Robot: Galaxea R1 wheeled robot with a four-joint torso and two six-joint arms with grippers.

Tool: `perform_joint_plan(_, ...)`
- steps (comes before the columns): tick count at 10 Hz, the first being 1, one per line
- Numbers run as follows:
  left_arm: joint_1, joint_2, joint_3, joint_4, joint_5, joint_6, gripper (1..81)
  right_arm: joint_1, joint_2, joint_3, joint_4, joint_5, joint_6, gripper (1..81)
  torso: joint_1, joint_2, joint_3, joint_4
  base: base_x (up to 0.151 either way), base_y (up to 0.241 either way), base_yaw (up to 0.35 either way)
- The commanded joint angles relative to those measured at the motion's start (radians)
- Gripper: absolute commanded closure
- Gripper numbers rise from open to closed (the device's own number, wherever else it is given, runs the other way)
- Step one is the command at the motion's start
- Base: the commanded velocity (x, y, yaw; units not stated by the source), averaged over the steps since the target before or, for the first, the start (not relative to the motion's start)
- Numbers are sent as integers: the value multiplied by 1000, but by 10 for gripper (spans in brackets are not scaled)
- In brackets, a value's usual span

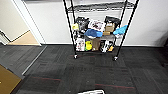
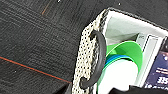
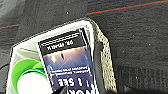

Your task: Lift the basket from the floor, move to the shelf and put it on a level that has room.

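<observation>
Well, head view first: the shelf [image 1: 96, 27] stands against the white wall across the carpet floor [image 1: 82, 72], lower tiers crammed w/ boxes, bags & a blue item, while the upper tier [image 1: 100, 7] looks bare, so prob. has room. Only a sliver of the basket [image 1: 91, 92], its white rim, shows at the near edge, on the floor right in front of the robot & well apart from the shelf. Left wrist view: basket [image 2: 86, 60] seen close from above, woven beige side, white liner, a dark loop handle [image 2: 98, 60] arching off one short end; inside are nested bowls [image 2: 125, 60] (green, blue, white) & a dark book beside them. Left claw: open; it hangs just above that handle end. Right wrist view: other end of the basket [image 3: 105, 50], w/ a second dark handle [image 3: 97, 67] along the rim, and the dark printed book lying cover up next to the bowls. Right claw: open too. Handling, as a guess: woven walls look soft-ish, will flex if squeezed; load is light to moderate but loose, bowls could slide if tilted. Best hold is the two end handles, one per arm, lifted evenly & kept level.
</observation>
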Motion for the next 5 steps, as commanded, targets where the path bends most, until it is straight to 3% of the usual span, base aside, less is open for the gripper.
perform_joint_plan(1,-85,-20,6,12,44,1,10,101,-11,5,16,-34,2,10,63,-97,0,0,0,0,0)
perform_joint_plan(5,-112,-5,6,10,50,-1,10,107,-8,3,19,-34,4,10,147,-234,0,0,0,0,0)
